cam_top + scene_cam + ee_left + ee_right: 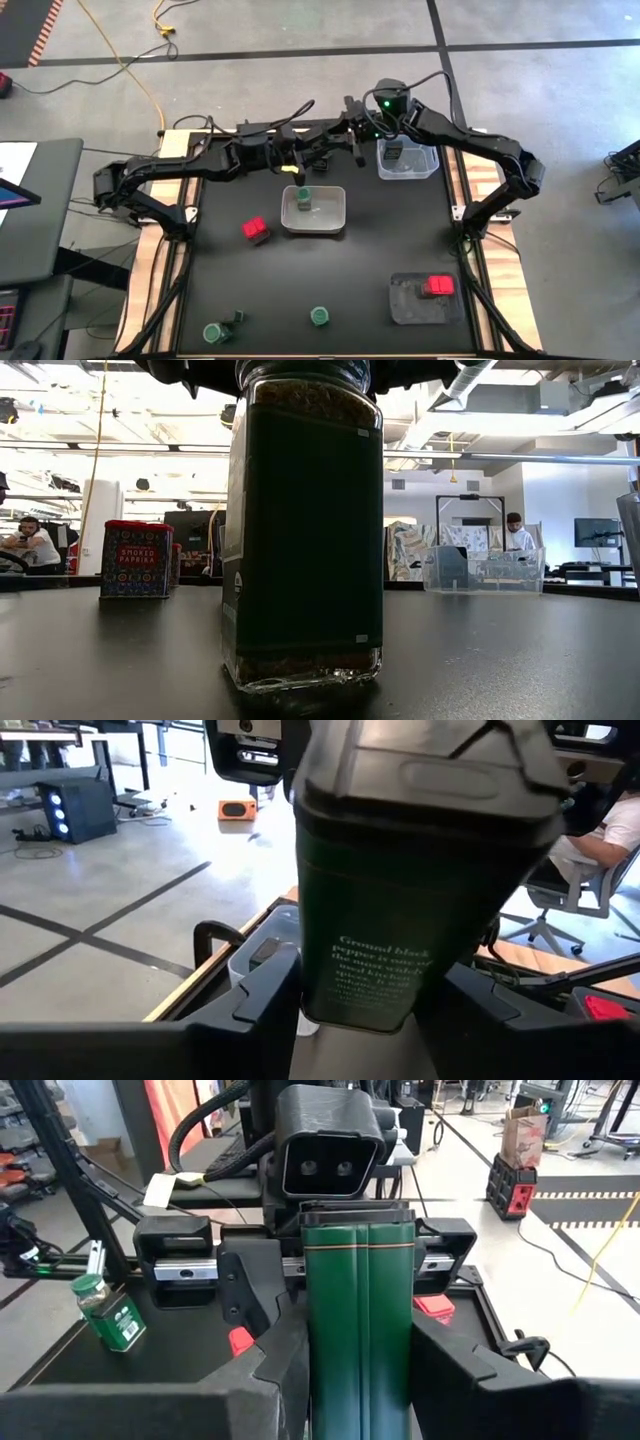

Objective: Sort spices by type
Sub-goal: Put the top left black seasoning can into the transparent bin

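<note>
Black table: both arms reach to the far edge and meet there in mid-air, above the surface and beside the clear tray, which already holds one dark tin.

Right gripper: closed firmly on a ground black pepper tin, holding it upright.

Left gripper: its fingers bracket the same tin closely. Whether they press on it cannot be told.

Judgement: a hand-over between arms, so that the arm nearer the clear tray can make the drop.

Sorting trays: the grey tray at centre holds a green-lidded jar. The dark tray at near right holds a red box.

Unsorted stock: one red paprika box left of the grey tray; two green-lidded jars along the near edge.

Clearance: open table lies between the trays. The clear tray sits tight to the far right corner, so a descent there leaves little margin at its rim.
</note>
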Controlling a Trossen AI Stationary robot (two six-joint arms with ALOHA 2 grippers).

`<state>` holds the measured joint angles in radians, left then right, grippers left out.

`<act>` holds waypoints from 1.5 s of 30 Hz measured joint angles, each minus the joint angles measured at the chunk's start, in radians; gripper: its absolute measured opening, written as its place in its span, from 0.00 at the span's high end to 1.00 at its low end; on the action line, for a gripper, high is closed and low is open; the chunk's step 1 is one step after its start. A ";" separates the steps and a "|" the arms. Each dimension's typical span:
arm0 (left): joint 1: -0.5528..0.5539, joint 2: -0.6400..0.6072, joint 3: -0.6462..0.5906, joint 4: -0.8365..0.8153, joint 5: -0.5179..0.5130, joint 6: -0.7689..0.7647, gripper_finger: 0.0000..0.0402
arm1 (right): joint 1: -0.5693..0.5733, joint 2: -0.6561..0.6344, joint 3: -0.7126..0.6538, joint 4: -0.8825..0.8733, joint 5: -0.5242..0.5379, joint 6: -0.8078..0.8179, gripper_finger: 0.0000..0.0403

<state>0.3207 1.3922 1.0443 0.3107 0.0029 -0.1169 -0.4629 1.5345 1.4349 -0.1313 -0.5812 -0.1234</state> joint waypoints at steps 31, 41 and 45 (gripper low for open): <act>-0.013 0.001 0.000 -0.011 -0.002 0.023 0.67 | -0.013 0.007 0.000 0.007 0.001 0.046 0.51; -0.012 0.001 0.000 -0.104 -0.004 0.017 0.67 | -0.051 0.007 0.000 -0.054 0.000 0.074 0.30; -0.012 0.001 0.000 -0.141 0.000 0.010 0.67 | -0.061 0.002 0.000 -0.078 0.001 0.071 0.26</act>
<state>0.3084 1.3933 1.0443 0.1700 0.0027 -0.1074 -0.5241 1.5362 1.4349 -0.2095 -0.5804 -0.0522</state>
